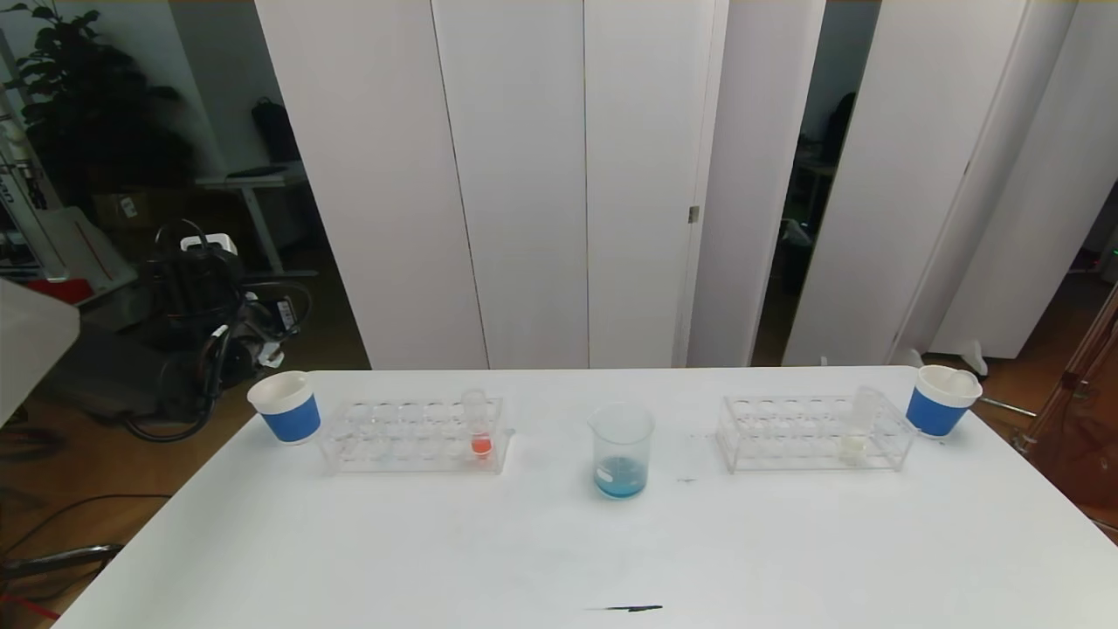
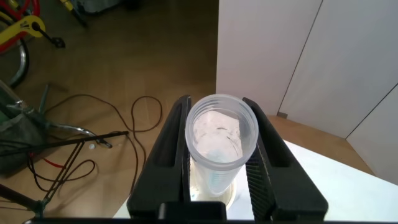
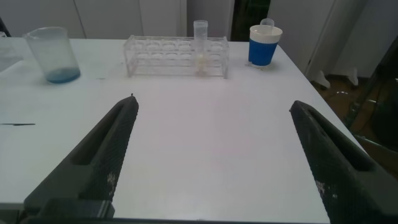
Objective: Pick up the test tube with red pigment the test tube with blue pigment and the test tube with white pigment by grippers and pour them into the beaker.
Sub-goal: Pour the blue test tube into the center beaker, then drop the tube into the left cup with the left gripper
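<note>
Two clear racks sit on the big white counter (image 1: 559, 559), one on the left (image 1: 410, 435) and one on the right (image 1: 812, 432). The beaker (image 1: 621, 450) stands between them with blue water already at its bottom. A blue and white cup stands at each far corner, left (image 1: 285, 406) and right (image 1: 942, 399).

The tube with red pigment (image 1: 479, 424) stands in the left rack, at its right end. The test tube with white pigment (image 1: 859, 425) stands in the right rack, at its right end.

The left pincer (image 2: 219, 165) is off the left side of the counter, over the floor. It is clamped on a clear tube (image 2: 221, 140) that looks nearly empty, with a bit of blue left inside. That looks like the test tube with blue pigment, already poured.

The right pincer (image 3: 214, 162) hangs low over the near right part of the counter with its two sides wide apart, holding nothing.

Red and white seem not yet poured. If the left pincer lets go out there, the tube could fall on the floor and break. If the right pincer bumps the rack while reaching, the white tube could tip.
</note>
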`<state>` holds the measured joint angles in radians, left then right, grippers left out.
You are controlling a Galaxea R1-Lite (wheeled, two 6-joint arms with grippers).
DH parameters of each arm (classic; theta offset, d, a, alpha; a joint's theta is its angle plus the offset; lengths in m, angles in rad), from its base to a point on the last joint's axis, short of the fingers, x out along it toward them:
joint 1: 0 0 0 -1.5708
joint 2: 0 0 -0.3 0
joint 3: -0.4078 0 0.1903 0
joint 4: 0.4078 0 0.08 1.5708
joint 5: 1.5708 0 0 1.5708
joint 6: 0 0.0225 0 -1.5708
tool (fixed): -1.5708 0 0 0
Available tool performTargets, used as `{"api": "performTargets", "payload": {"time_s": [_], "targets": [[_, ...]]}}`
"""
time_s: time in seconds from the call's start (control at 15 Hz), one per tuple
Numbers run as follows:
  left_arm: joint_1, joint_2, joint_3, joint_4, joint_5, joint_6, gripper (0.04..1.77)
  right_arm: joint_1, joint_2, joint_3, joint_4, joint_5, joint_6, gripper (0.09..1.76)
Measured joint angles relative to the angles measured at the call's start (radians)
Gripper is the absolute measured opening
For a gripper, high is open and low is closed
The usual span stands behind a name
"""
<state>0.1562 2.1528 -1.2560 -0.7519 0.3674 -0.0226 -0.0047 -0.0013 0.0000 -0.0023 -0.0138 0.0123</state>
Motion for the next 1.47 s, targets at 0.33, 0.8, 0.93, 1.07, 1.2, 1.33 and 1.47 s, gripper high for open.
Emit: {"api": "performTargets", "payload": {"time_s": [0.33, 0.8, 0.93, 1.07, 1.2, 1.33, 1.47], "targets": [[0.003, 0.096, -0.026, -0.032, 0.015, 0.000, 0.58, 0.000, 0.000, 0.000, 0.000, 0.001, 0.000, 1.75], [0.022, 0.169, -0.036, -0.026, 0.017, -0.002, 0.58, 0.000, 0.000, 0.000, 0.000, 0.000, 0.000, 1.75], [0.024, 0.179, -0.027, -0.023, 0.016, -0.003, 0.58, 0.000, 0.000, 0.000, 0.000, 0.000, 0.000, 1.75], [0.024, 0.186, -0.026, -0.022, 0.016, -0.004, 0.58, 0.000, 0.000, 0.000, 0.000, 0.000, 0.000, 1.75], [0.024, 0.189, -0.025, -0.018, 0.016, -0.003, 0.75, 0.000, 0.000, 0.000, 0.000, 0.000, 0.000, 1.75], [0.024, 0.189, -0.026, -0.018, 0.016, -0.003, 1.43, 0.000, 0.000, 0.000, 0.000, 0.000, 0.000, 1.75], [0.024, 0.188, -0.028, -0.020, 0.017, -0.003, 1.75, 0.000, 0.000, 0.000, 0.000, 0.000, 0.000, 1.75]]}}
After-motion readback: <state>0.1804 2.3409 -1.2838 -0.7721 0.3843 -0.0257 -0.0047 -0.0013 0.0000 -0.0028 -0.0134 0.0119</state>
